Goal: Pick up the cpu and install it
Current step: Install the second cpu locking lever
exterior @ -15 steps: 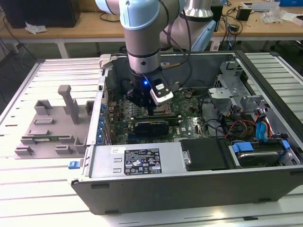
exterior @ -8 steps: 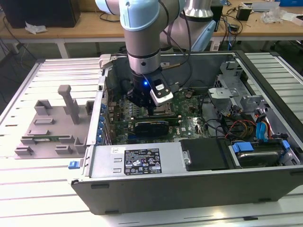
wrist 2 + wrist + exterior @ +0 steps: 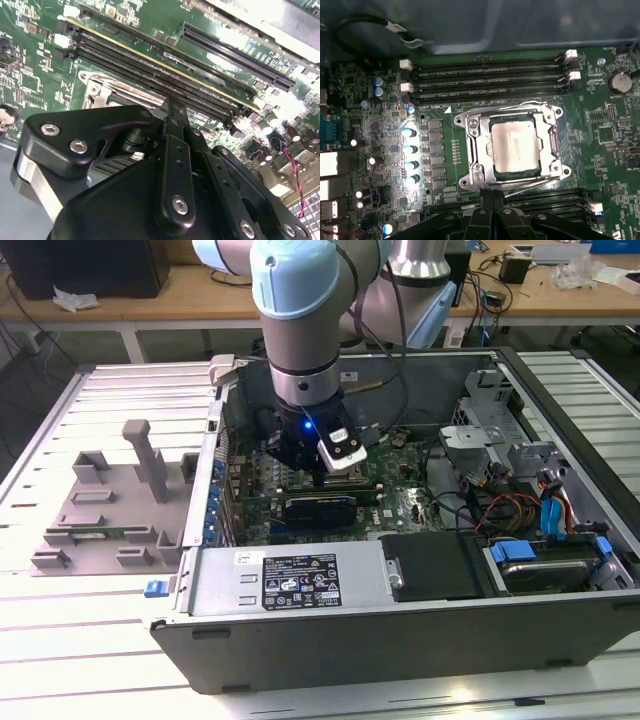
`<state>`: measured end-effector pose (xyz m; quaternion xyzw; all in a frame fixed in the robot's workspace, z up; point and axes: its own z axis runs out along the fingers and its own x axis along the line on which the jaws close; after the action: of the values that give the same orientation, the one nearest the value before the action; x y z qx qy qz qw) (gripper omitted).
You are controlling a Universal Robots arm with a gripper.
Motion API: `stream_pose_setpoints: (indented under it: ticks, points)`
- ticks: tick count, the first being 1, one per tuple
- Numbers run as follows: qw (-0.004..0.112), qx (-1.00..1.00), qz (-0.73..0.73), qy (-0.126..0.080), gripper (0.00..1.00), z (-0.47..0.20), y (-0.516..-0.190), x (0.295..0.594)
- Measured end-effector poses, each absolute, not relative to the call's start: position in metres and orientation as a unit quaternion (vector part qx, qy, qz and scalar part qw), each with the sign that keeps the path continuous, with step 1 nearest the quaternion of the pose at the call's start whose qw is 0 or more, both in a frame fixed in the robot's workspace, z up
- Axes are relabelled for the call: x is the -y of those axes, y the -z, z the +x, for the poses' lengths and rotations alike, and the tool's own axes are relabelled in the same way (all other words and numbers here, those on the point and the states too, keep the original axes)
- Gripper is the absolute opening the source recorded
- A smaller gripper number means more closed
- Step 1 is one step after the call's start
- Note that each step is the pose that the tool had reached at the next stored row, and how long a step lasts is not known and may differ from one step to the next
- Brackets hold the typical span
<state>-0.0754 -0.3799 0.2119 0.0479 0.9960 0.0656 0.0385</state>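
The cpu [image 3: 515, 145], a small square chip with a shiny silver top, lies flat inside the metal-framed socket [image 3: 470, 150] on the green motherboard [image 3: 400, 505]. In the first wrist view my gripper [image 3: 491, 196] hangs just beside the socket's edge, fingers pressed together with nothing between them. The second wrist view looks along the black fingers [image 3: 175, 150] to the gripper's tip [image 3: 172, 106], with a corner of the socket frame [image 3: 100, 92] beyond. In the exterior view the gripper [image 3: 318, 475] is low inside the open computer case [image 3: 400, 640].
Rows of dark memory slots [image 3: 490, 80] run along both sides of the socket. A power supply [image 3: 290, 580] and a black drive bay [image 3: 440, 565] fill the case's near side. Coloured cables [image 3: 520, 505] crowd the exterior view's right. A grey parts fixture [image 3: 110, 510] stands at its left.
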Motion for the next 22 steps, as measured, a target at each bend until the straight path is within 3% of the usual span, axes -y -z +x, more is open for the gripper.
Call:
stream_pose_setpoints:
  ticks: [2, 22]
  points:
    - [0.038, -0.995, 0.048, -0.08, 0.11, -0.078, -0.211, 0.383]
    - [0.036, -0.989, 0.05, -0.133, 0.11, -0.089, -0.196, 0.392]
